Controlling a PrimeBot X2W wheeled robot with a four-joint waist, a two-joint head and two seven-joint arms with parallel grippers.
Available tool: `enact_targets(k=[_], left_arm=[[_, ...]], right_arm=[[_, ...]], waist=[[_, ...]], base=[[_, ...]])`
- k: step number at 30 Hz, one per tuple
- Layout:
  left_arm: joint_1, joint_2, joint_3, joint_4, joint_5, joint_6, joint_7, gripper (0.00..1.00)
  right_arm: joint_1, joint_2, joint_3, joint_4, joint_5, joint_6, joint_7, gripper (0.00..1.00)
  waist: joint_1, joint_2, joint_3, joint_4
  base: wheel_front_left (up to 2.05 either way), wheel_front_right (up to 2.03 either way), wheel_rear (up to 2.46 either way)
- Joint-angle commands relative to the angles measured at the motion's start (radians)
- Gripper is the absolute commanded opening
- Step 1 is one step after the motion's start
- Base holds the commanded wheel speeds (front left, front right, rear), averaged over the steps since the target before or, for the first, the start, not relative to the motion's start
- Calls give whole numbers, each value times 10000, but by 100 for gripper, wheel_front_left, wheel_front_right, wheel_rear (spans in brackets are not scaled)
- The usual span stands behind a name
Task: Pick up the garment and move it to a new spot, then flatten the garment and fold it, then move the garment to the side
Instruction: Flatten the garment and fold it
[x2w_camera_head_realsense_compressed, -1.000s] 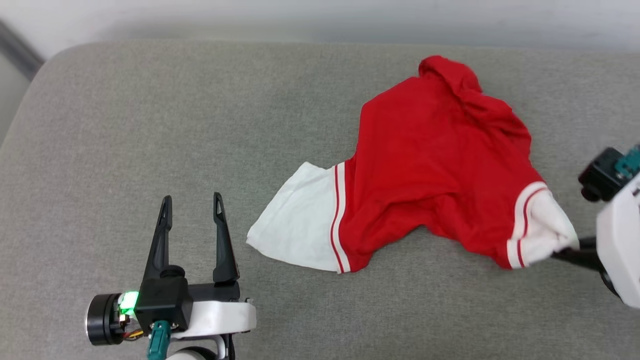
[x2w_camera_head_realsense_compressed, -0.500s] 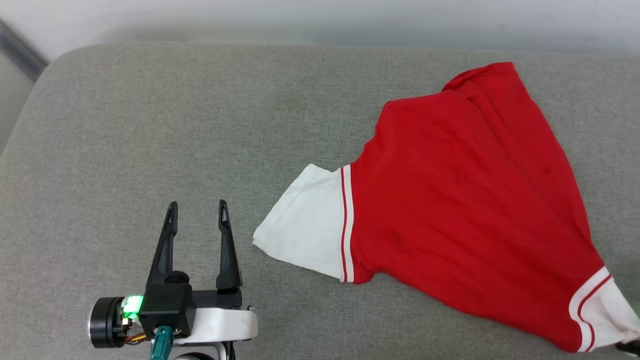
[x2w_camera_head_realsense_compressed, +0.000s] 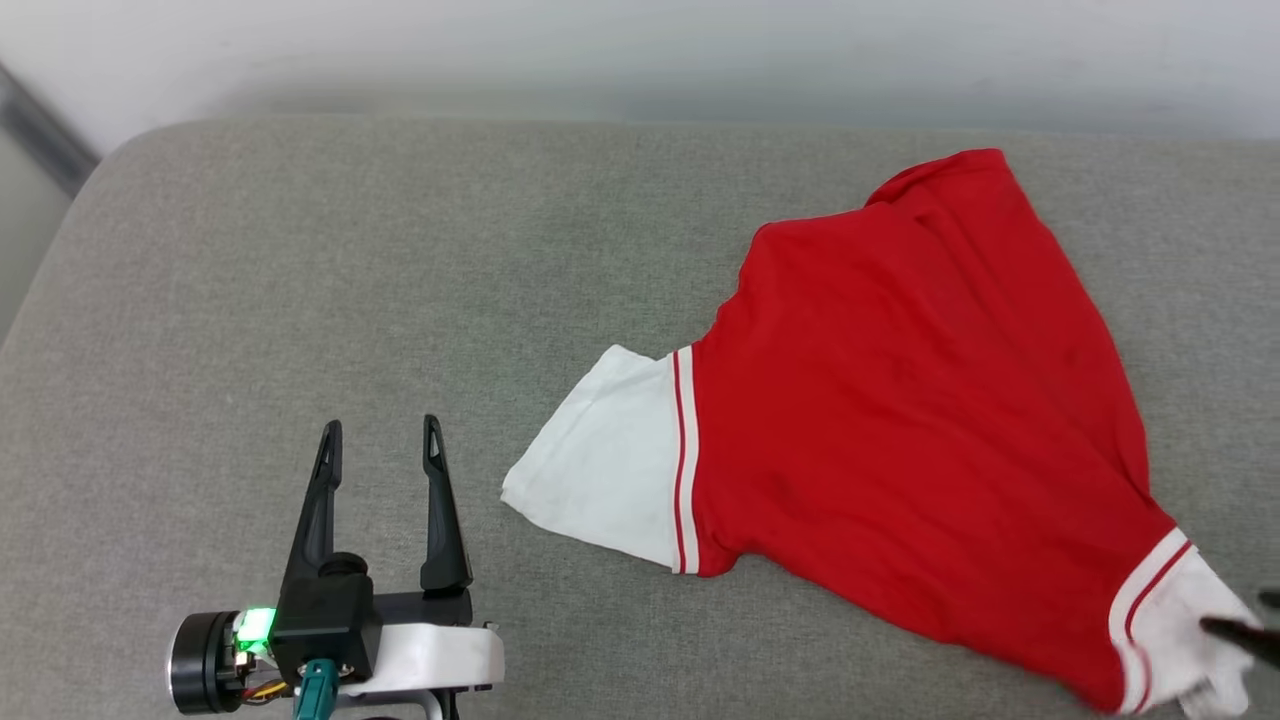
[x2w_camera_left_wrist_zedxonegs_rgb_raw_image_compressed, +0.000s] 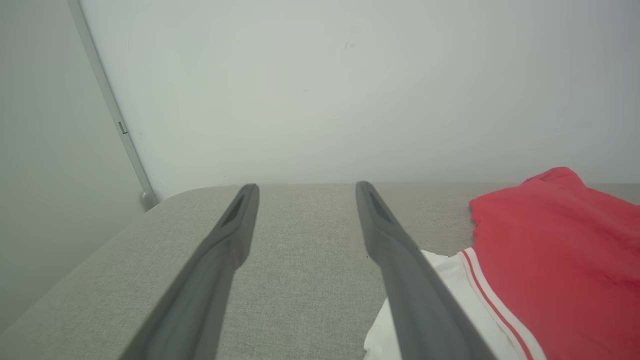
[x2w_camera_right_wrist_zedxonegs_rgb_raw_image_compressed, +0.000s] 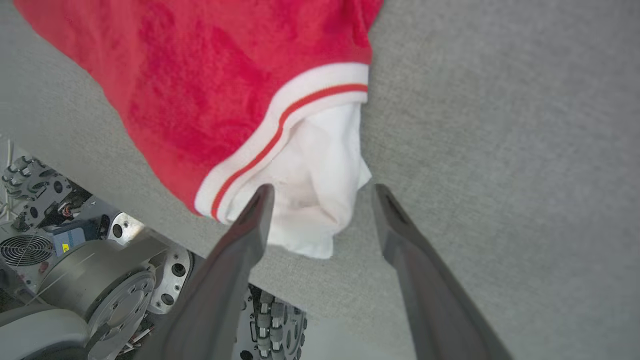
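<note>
Here the red jersey-style T-shirt with white short sleeves and red-and-white striped trim (x2w_camera_head_realsense_compressed: 920, 430) lies spread on the right half of the surface, its plain red side up, narrowing to a bunched end at the far right. One white sleeve (x2w_camera_head_realsense_compressed: 600, 460) lies flat and points left towards the middle of the surface. The other white sleeve (x2w_camera_right_wrist_zedxonegs_rgb_raw_image_compressed: 315, 190) is crumpled at the near right, close to the near edge.

The right gripper (x2w_camera_right_wrist_zedxonegs_rgb_raw_image_compressed: 322, 187), with two long dark fingers, sits at that crumpled sleeve. Its jaws stand wide apart: the sleeve's end lies between and just ahead of the fingertips, and one finger overlaps the cloth in the right wrist view, but nothing is pinched. The left gripper (x2w_camera_head_realsense_compressed: 380, 430), also with dark fingers, is at the near left, well apart from the shirt, its jaws wide and empty and its fingers pointing far. A green light (x2w_camera_head_realsense_compressed: 255, 625) glows on its wrist.

Nothing lies between the left gripper and the flat sleeve.

The surface is a grey woven fabric pad (x2w_camera_head_realsense_compressed: 300, 250) with a rounded far-left corner. Beyond it stands a pale plain wall (x2w_camera_head_realsense_compressed: 600, 50), with a grey strip (x2w_camera_left_wrist_zedxonegs_rgb_raw_image_compressed: 110, 110) running down it at the left. Below the pad's near edge, the right wrist view shows the robot's grey metal base and wheels (x2w_camera_right_wrist_zedxonegs_rgb_raw_image_compressed: 75, 280).
</note>
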Motion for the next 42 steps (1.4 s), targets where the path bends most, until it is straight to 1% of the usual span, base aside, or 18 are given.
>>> enact_targets(k=[1,5,8,11,13,15,17,20,22,25,28,32,35,36,37,38,42], left_arm=[[152,-6,21,-52,19,22,-24,100],[172,-6,15,-130,90,-14,-24,100],[161,-8,7,-199,117,-11,-24,100],[71,-14,-56,-230,95,-25,-24,100],[-22,-19,-110,-258,72,-20,-24,100],[-101,-24,-159,-266,48,-16,-23,100],[-207,-27,-216,-253,25,-11,-23,100],[-363,-35,-307,-253,-25,21,-23,100],[-479,-40,-394,-246,-63,32,-23,100],[-634,-43,-488,-216,-78,44,-24,100],[-763,-45,-537,-189,-101,65,-24,100],[-855,-49,-525,-194,-107,104,-24,100],[-857,-49,-503,-182,-112,124,-24,100],[-861,-51,-492,-172,-117,132,-24,100],[-871,-52,-478,-157,-125,136,-24,100],[-890,-52,-478,-153,-130,127,-24,100],[-937,-51,-491,-131,-128,83,-24,100]], right_arm=[[-209,-292,-219,-356,-96,-7,-81,100],[-488,-1159,-851,-1461,-134,-7,-30,100],[-804,-1540,-1472,-1933,-25,-7,-131,100],[-1162,-1671,-1988,-2013,-140,-7,80,100],[-1382,-1580,-2217,-1887,-309,-7,441,100],[-1572,-1328,-2334,-1671,-523,-7,1026,100],[-1776,-944,-2335,-1346,-857,-7,1771,100],[-2005,-107,-2296,-566,-1354,-7,2770,100],[-2126,504,-2311,51,-1735,-7,3170,100],[-2085,1416,-2354,942,-2145,-7,3429,100],[-1751,2086,-2312,1543,-2388,-7,3513,100],[-1072,2768,-2003,1957,-2663,-5,3670,100],[-634,2938,-1800,2006,-2794,-5,3780,100],[-630,2949,-1862,1974,-2854,-5,3688,86],[-712,2926,-1966,1917,-2947,-5,3569,28],[-845,2875,-2068,1826,-3028,-5,3455,0],[-1775,2630,-2792,1443,-3178,-5,3001,0]], waist=[[0,0,-107,-101],[0,0,-155,-151],[0,0,-81,-145],[0,0,79,-41],[0,0,223,61],[0,0,384,170],[0,0,534,279],[0,0,768,421],[0,0,929,535],[0,0,1153,704],[0,0,1336,861],[0,0,1495,911],[0,0,1556,864],[0,0,1562,841],[0,0,1563,816],[0,0,1556,796],[0,0,1453,781]], base=[[0,0,0],[0,0,0],[0,0,0],[0,0,0],[0,0,0],[0,0,0],[0,0,0],[0,0,0],[0,0,0],[0,0,0],[0,0,0],[0,0,0],[0,0,0],[0,0,0],[0,0,0],[0,0,0],[0,0,0]])
